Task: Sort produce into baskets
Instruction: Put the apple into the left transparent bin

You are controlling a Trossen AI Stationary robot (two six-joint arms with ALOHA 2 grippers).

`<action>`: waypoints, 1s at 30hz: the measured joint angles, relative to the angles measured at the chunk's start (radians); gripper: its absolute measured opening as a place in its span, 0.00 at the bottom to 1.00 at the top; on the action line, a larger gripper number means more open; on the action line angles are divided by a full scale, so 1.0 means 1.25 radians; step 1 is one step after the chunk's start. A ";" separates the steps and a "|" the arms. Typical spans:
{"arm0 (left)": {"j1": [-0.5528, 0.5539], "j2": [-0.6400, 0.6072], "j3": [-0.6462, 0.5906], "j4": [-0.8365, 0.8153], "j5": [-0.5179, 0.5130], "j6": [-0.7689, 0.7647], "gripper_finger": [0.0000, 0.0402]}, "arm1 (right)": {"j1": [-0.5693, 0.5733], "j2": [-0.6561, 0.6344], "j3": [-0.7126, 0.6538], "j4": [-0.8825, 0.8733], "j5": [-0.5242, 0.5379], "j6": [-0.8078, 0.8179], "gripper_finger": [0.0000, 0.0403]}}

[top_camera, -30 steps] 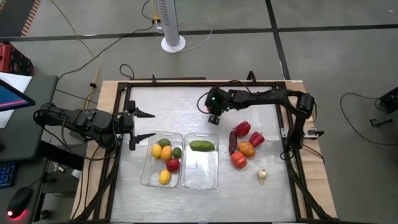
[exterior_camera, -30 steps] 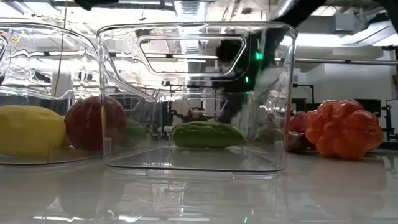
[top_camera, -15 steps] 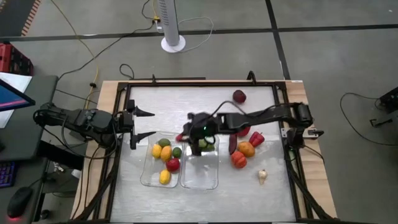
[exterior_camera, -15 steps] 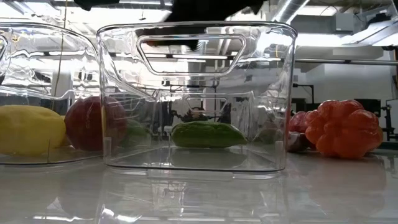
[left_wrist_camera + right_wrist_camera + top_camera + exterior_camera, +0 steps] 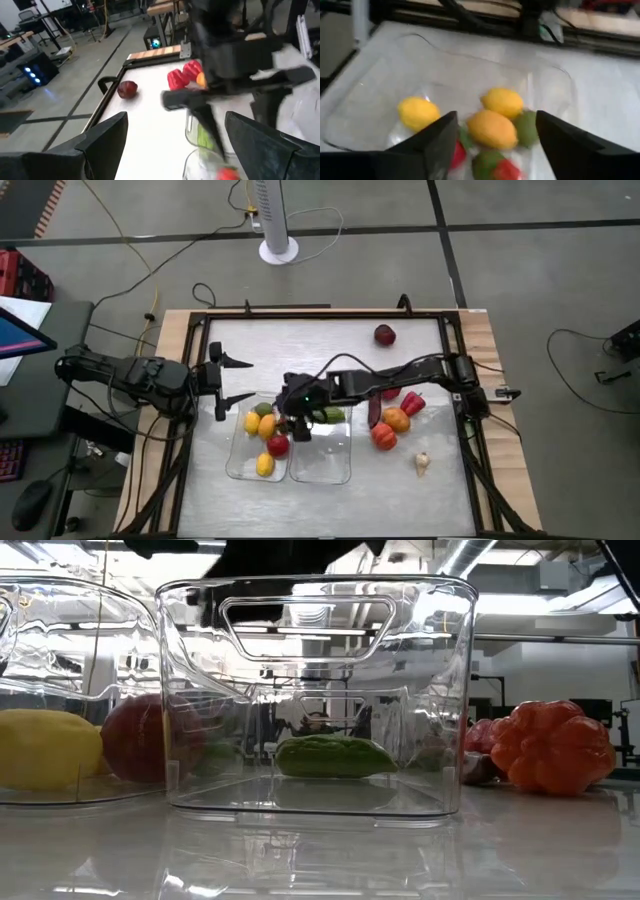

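Clear plastic left basket [image 5: 236,461] holds yellow, orange, green and red toy produce [image 5: 267,426], the matching right basket [image 5: 338,463] a green cucumber-like piece [image 5: 334,756], right gripper [image 5: 297,426] above their shared edge, jaws spread wide and empty, left gripper [image 5: 232,378] parked open beside them high above the table [image 5: 300,345].

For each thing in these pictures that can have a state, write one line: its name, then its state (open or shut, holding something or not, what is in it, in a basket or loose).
Left gripper: open, holding nothing, at the table's left edge.
Right gripper: open, holding nothing, over the left basket.
Left basket: holds several yellow, orange, green and red pieces.
Right basket: holds one green piece.
Dark red piece: loose, alone at the table's far side.
Whitish piece: loose, right of the baskets.
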 joint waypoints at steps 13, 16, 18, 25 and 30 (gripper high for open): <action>0.000 0.012 0.000 0.013 -0.038 0.058 0.80 | -0.151 -0.297 -0.235 -0.321 0.444 0.135 0.82; 0.001 0.011 0.000 0.013 -0.039 0.058 0.80 | -0.237 -0.391 -0.396 -0.204 0.446 0.137 0.82; 0.001 0.012 0.000 0.013 -0.039 0.057 0.80 | -0.302 -0.430 -0.503 -0.116 0.440 0.144 0.83; 0.001 0.013 0.000 0.013 -0.040 0.053 0.80 | -0.539 -0.463 -0.689 0.039 0.273 0.151 0.91; 0.001 0.013 0.000 0.012 -0.041 0.049 0.80 | -0.655 -0.417 -0.699 0.090 0.164 0.138 0.98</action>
